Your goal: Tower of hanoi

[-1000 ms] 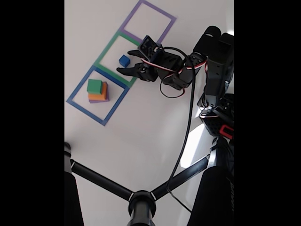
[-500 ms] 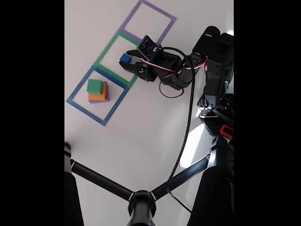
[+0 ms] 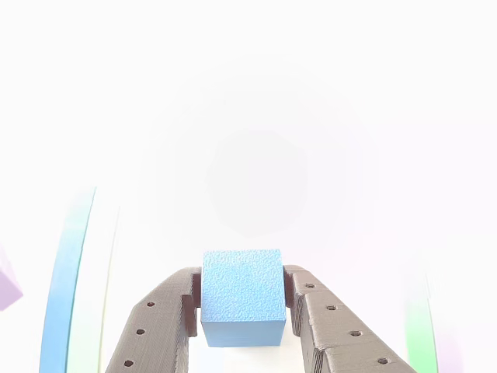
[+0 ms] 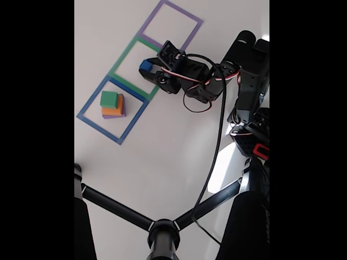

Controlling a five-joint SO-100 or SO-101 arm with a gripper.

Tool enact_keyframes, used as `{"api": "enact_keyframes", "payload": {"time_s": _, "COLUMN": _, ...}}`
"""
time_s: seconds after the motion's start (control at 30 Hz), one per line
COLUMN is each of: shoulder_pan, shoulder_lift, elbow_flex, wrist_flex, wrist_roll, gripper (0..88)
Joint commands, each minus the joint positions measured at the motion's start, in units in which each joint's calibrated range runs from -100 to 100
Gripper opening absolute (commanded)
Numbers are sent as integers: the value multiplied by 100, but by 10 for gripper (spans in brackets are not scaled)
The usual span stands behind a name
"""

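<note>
Fixed view first: the gripper (image 4: 145, 69) is over the green square (image 4: 120, 60), the middle of three taped outlines on the white table (image 4: 162, 157), and it is pinching the blue cube (image 4: 145, 66). Up close in the other view, the blue cube (image 3: 241, 295) sits squarely between the two fingers (image 3: 159, 322), one flat face against each pad, with the front face open to the camera. Whether it is resting on the table or just off it, I can't tell from either picture.

How will it handle? It looks small, light and rigid, with a slightly grainy surface, so it should neither crush nor slide easily. Opposite flat faces are the natural place to grip, and that is what we see; the hold looks centred, so twisting seems unlikely.

Now the arm (image 4: 246, 81): it reaches in from the right edge of the fixed view, bent sharply, the wrist stretched left toward the squares, with a black cable (image 4: 217, 146) looping down behind it.

Just left and below, the blue square (image 4: 87, 116) holds the stack (image 4: 112, 105), green on orange on purple. The purple square (image 4: 195, 24) lies at the top.
</note>
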Motion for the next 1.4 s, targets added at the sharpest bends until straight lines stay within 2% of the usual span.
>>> {"api": "enact_keyframes", "payload": {"time_s": 0.0, "shoulder_pan": -113, "shoulder_lift": -1018, "elbow_flex": -97, "wrist_flex": 694, "wrist_roll": 59, "gripper": 36}}
{"api": "enact_keyframes", "payload": {"time_s": 0.27, "shoulder_pan": -247, "shoulder_lift": -3505, "elbow_flex": -488, "wrist_flex": 3755, "wrist_roll": 59, "gripper": 30}}
{"api": "enact_keyframes", "payload": {"time_s": 0.47, "shoulder_pan": -439, "shoulder_lift": -4846, "elbow_flex": -1543, "wrist_flex": 6297, "wrist_roll": 59, "gripper": 32}}
{"api": "enact_keyframes", "payload": {"time_s": 0.73, "shoulder_pan": -841, "shoulder_lift": -5201, "elbow_flex": -4861, "wrist_flex": 10386, "wrist_roll": 59, "gripper": 29}}
{"api": "enact_keyframes", "payload": {"time_s": 0.87, "shoulder_pan": -1071, "shoulder_lift": -5104, "elbow_flex": -6279, "wrist_flex": 11884, "wrist_roll": 59, "gripper": 28}}
{"api": "enact_keyframes", "payload": {"time_s": 1.07, "shoulder_pan": -1426, "shoulder_lift": -4854, "elbow_flex": -7634, "wrist_flex": 13075, "wrist_roll": 59, "gripper": 26}}
{"api": "enact_keyframes", "payload": {"time_s": 1.37, "shoulder_pan": -1896, "shoulder_lift": -4628, "elbow_flex": -7425, "wrist_flex": 12686, "wrist_roll": 59, "gripper": 24}}
